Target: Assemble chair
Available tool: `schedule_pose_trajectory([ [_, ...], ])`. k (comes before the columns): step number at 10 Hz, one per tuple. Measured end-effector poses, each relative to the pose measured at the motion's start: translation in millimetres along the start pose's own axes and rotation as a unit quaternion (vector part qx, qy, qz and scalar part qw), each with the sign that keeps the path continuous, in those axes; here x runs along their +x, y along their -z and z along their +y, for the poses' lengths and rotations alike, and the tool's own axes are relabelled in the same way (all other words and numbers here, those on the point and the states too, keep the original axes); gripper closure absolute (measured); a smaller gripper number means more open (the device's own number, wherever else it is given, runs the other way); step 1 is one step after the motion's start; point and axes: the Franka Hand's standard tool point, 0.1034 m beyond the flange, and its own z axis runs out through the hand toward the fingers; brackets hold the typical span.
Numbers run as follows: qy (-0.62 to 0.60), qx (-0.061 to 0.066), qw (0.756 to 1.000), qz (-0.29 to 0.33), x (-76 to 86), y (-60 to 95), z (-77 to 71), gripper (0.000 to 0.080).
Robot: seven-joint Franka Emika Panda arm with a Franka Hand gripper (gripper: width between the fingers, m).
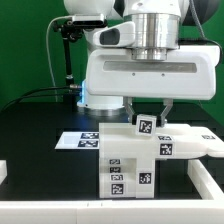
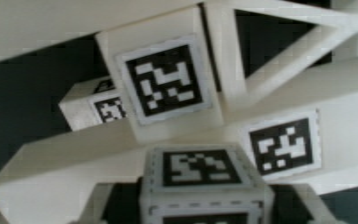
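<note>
I'm working the cube-turning step, holding the gripper [image 1: 150, 112] over the half-built chair [image 1: 128, 168] near the marker board [image 1: 78, 139], fingers [image 1: 166, 106] part-closed astride its small tagged top cube [image 1: 146, 125], grip unclear, and I judge opening the fingers comes next.

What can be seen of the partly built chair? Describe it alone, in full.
The chair is a part-built cluster of white, blocky, plastic-looking pieces bearing black-and-white square tags. It stands on the black table, with one bar reaching toward the exterior view's right. The hand hangs above, its fingers flanking the top tagged piece; whether they clamp it is unclear.
</note>
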Motion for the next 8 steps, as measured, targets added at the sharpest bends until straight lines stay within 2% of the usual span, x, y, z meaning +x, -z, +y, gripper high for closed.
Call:
schedule_pose_trajectory([
  [1,-0.039,0.002,0.999,-0.001,0.5,-0.1,1.7,0.0515],
  [2,-0.127,0.012,0.992,0.001,1.4,-0.4,3.5,0.0515],
  [3,-0.161,0.018,0.987,0.004,2.0,-0.5,3.7,0.0515],
  [4,-0.151,0.018,0.988,0.004,1.7,-0.7,2.8,0.0463],
  [5,-0.143,0.018,0.990,0.004,1.8,-0.8,3.0,0.0327],
  [6,-0.127,0.018,0.992,0.004,2.3,-0.7,3.8,0.0327],
  [7,-0.032,0.018,0.999,0.004,8.4,1.3,9.9,0.0185],
  [8,0.069,0.018,0.997,0.006,11.5,2.1,12.7,0.0161],
])
